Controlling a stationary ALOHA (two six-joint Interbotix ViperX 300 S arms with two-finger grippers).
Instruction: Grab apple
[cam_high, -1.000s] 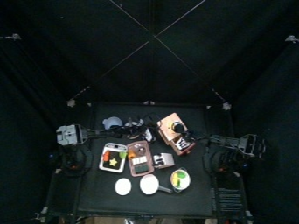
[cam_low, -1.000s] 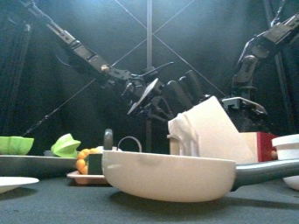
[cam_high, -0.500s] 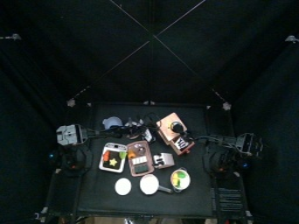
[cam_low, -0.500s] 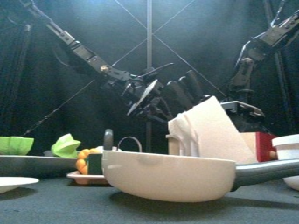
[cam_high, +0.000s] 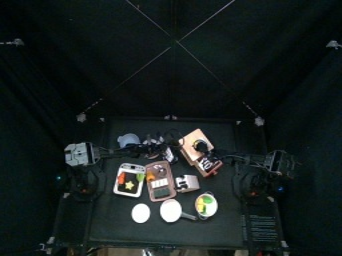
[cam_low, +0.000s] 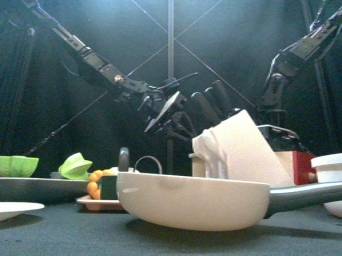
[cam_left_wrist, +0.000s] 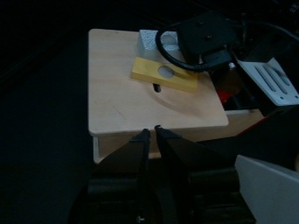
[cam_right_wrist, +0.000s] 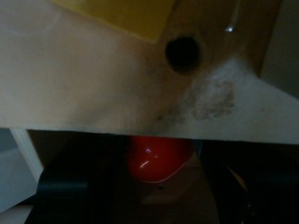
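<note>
The red apple (cam_right_wrist: 158, 159) shows in the right wrist view and partly in the left wrist view, lying under the edge of a pale wooden board (cam_right_wrist: 140, 79). My right gripper (cam_right_wrist: 158, 191) is low in front of it, jaws spread wide to either side, nothing held. In the top view the right gripper (cam_high: 210, 160) sits at the board's (cam_high: 197, 141) near corner. My left gripper (cam_left_wrist: 153, 138) hovers to the left of the same board (cam_left_wrist: 128, 96), jaws close together and empty. A yellow piece (cam_left_wrist: 160, 74) lies on the board.
A large white pan (cam_low: 201, 200) stands at the table's front. A white plate (cam_high: 140, 213) and a tray of food (cam_high: 128, 178) lie front left. A pale knife block (cam_low: 241, 150) and a red container (cam_low: 305, 165) stand at the right.
The right arm has barely moved. The left arm has not moved.
</note>
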